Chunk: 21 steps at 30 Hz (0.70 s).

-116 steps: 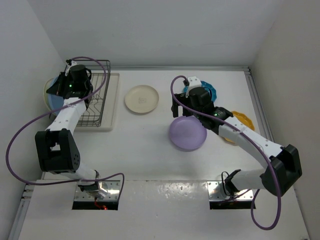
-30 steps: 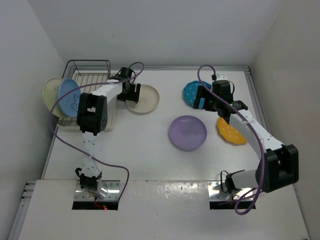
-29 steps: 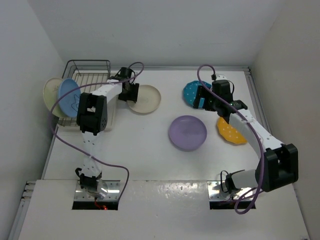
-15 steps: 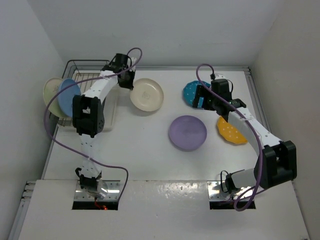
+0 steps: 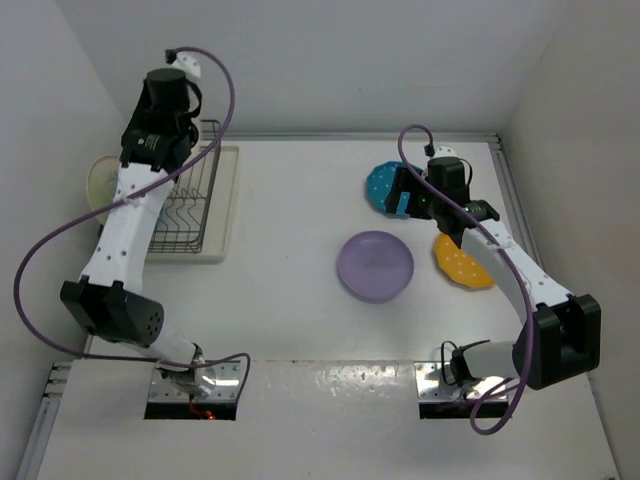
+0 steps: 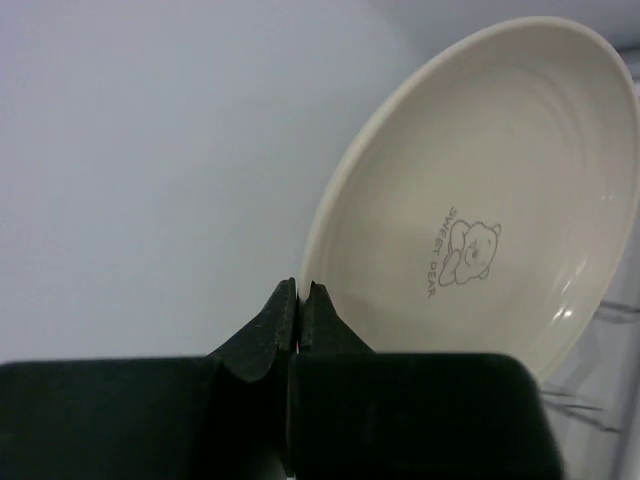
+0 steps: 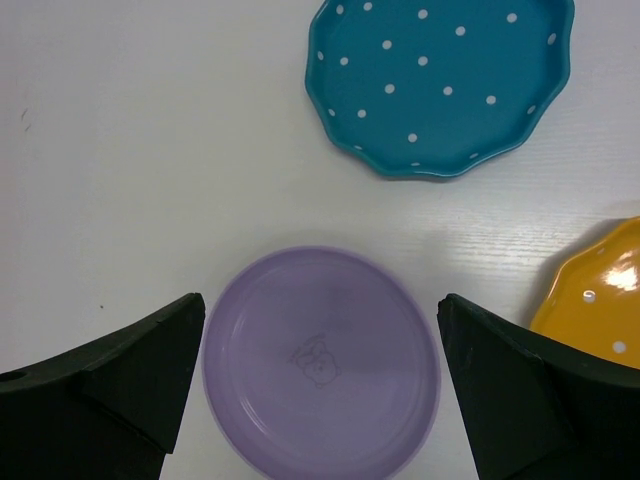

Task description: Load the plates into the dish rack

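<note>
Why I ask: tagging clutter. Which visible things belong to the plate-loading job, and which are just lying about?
Job: dark wire dish rack; round cream plate in left jaws; round lavender plate; teal white-dotted plate; orange-yellow dotted plate; pale cream-green plate at rack's left.
Lying about: nothing loose; only purple cables.

The cream plate (image 6: 480, 190) carries small grey lettering in its middle, running sideways at nine o'clock of a little bear drawing (image 6: 476, 254): "SWEET", then a word reading "DEAR" or "BEAR". The lavender plate (image 7: 320, 360) has a faint centre mark, too small to read.
</note>
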Motion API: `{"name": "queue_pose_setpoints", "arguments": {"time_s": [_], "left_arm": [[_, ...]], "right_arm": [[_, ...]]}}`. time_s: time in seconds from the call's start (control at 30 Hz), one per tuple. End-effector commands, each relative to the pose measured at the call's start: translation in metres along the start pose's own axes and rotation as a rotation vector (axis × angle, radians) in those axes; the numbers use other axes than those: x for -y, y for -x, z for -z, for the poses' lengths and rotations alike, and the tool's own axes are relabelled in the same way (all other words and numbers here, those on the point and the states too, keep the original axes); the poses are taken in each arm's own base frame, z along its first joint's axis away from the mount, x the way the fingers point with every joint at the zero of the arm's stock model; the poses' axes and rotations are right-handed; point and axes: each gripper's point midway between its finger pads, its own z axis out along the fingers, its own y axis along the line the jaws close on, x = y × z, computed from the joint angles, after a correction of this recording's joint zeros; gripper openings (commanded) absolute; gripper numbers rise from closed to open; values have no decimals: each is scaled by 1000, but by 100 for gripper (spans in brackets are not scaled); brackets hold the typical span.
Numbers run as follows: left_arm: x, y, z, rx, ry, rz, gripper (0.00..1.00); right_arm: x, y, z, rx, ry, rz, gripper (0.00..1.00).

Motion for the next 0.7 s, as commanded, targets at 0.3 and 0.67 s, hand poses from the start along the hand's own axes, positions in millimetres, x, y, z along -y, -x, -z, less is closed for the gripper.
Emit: {"name": "queue_pose_setpoints", "arguments": {"time_s": [0.3,0.67], "left_arm": [[-78,-98,9,-218,492,-104,0],[-59,-131,-11,-251,514,-179,0]], "right_arm": [[-35,43,14,65,94,-21,100],[-29,49,27,94,66,-13,100]]}}
